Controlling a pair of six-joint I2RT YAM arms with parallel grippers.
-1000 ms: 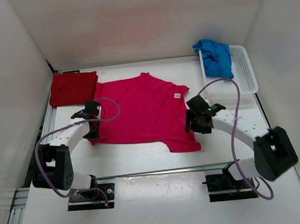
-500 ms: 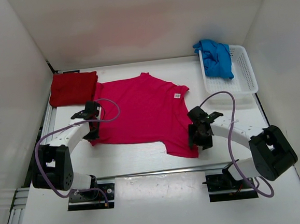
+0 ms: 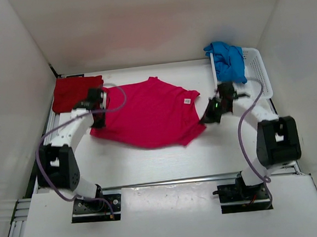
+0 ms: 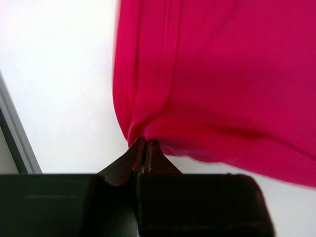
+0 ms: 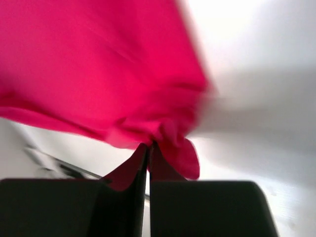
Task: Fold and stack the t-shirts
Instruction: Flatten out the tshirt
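table (image 3: 167, 161): white | on it: red shirt (image 3: 77, 93), pink shirt (image 3: 147, 116), basket (image 3: 262, 77)

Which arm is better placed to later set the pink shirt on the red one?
Probably left: the left gripper, shut on the pink shirt, sits right beside the folded red shirt; the right gripper holds the far side.

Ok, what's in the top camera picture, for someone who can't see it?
A pink t-shirt on a white table is pinched by the left end effector at its left side and the right end effector at its right. A folded dark red t-shirt lies back left; a blue t-shirt drapes over a basket back right.
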